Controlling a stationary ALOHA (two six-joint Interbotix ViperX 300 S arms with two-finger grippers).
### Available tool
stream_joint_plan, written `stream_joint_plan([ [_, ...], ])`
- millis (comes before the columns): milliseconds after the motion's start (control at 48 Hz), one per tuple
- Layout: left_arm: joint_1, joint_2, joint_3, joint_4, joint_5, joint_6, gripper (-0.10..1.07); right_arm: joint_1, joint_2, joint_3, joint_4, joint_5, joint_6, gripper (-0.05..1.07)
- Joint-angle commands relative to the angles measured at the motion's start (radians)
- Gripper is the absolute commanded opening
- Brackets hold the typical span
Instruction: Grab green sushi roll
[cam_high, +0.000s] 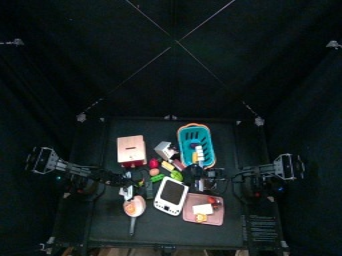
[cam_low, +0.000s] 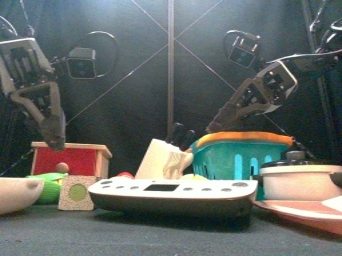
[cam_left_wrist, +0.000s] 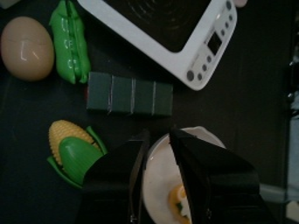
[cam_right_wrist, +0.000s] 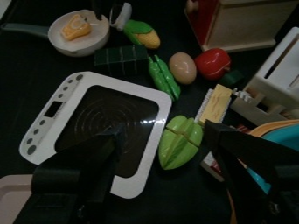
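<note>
The green sushi roll (cam_left_wrist: 131, 94) is a dark green block cut into several segments, lying flat on the table between a corn cob (cam_left_wrist: 73, 149) and a white toy cooktop. It also shows in the right wrist view (cam_right_wrist: 121, 57), far from that gripper. My left gripper (cam_left_wrist: 160, 138) hangs just beside the roll without touching it, jaws partly open and empty. My right gripper (cam_right_wrist: 163, 144) is open and empty above the cooktop (cam_right_wrist: 100, 122) and a cut green fruit (cam_right_wrist: 181, 142).
An egg (cam_left_wrist: 26, 48) and a pea pod (cam_left_wrist: 70, 39) lie near the roll. A white frying pan sits under the left jaws. A teal basket (cam_low: 247, 155), red box (cam_low: 74, 158) and white pot (cam_low: 301, 180) crowd the table.
</note>
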Motion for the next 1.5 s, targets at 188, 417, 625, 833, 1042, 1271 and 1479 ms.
stream_joint_plan([
  [188,0.046,0.029,-0.152,-0.098,0.189,-0.003,0.69,-0.005,-0.014,-0.023,-0.008,-0.005,-0.002,1.0],
  [417,0.121,0.089,-0.255,-0.063,0.307,-0.035,0.68,-0.003,-0.014,-0.021,-0.012,-0.003,0.002,1.0],
  [625,0.186,0.067,-0.347,0.083,0.388,-0.133,0.68,0.0,-0.018,-0.02,-0.012,-0.003,0.003,1.0],
  [833,0.201,0.055,-0.408,0.327,0.545,-0.413,0.68,0.003,-0.023,-0.018,-0.012,0.0,0.002,1.0],
  [1042,0.166,0.081,-0.391,0.489,0.54,-0.767,0.68,0.003,-0.023,-0.02,-0.009,0.002,0.003,1.0],
  [1271,0.075,0.149,-0.379,0.592,0.541,-1.069,0.68,0.008,-0.029,-0.017,-0.008,0.008,0.003,1.0],
  [1479,0.035,0.178,-0.383,0.606,0.503,-1.226,0.69,0.009,-0.04,-0.011,-0.009,0.026,0.003,1.0],
])
